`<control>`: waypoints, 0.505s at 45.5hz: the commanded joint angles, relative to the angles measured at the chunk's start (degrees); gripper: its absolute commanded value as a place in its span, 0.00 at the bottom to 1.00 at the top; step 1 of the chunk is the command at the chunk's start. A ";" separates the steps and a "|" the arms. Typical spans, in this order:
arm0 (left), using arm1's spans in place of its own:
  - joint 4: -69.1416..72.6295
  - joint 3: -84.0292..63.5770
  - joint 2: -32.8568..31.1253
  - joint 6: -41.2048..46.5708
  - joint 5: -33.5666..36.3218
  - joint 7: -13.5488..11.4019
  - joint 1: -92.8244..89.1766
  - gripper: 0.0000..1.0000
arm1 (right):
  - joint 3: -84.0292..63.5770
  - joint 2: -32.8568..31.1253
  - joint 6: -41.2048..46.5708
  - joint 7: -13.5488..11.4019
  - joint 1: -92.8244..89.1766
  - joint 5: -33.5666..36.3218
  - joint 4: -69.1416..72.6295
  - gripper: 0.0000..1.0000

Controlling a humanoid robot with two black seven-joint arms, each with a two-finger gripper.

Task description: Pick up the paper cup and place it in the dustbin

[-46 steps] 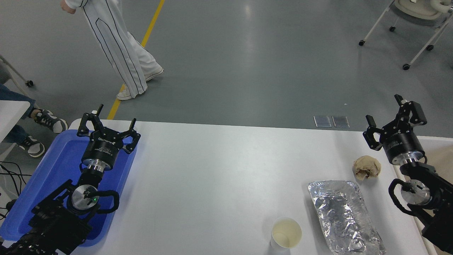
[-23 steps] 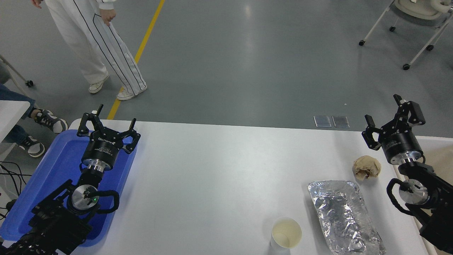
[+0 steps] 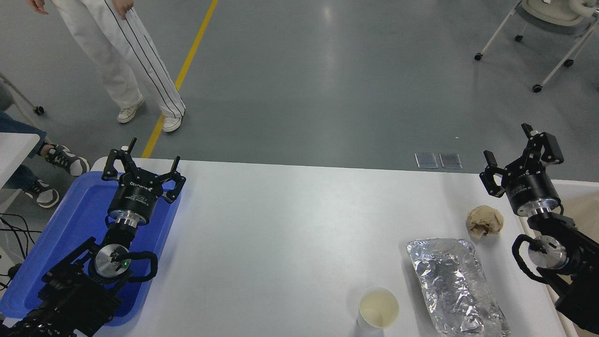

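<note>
Near the table's front edge stands the cup, upright, its cream inside showing nothing but a pale ring at the bottom. From the cup, the right gripper is well apart, up and to the right, raised over the table's far right corner with its fingers spread wide and nothing between them. Just right of the cup lies the foil tray, crinkled and with nothing in it. Beyond the foil tray, farther from the cup, a paper ball sits just beside the right arm's wrist. Farther right of the cup, past the table's right edge, a slice of the dustbin shows behind the right arm: white rim, beige wall; its contents are hidden. Far left of the cup, the left gripper is parked over the blue tray, fingers wide apart and holding nothing. A person's legs stand on the floor beyond.
</note>
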 commanded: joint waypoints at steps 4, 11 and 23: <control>-0.01 0.00 0.01 0.10 0.00 0.01 0.00 1.00 | -5.62 -3.36 -2.05 -0.01 0.25 0.36 1.68 1.00; -0.01 0.00 0.01 0.01 0.00 0.01 0.00 1.00 | -9.39 -5.91 -2.67 -0.28 1.38 0.54 2.12 1.00; -0.01 0.00 0.01 0.01 0.00 0.01 0.00 1.00 | -34.95 -13.55 -1.53 -0.37 12.19 5.72 2.21 1.00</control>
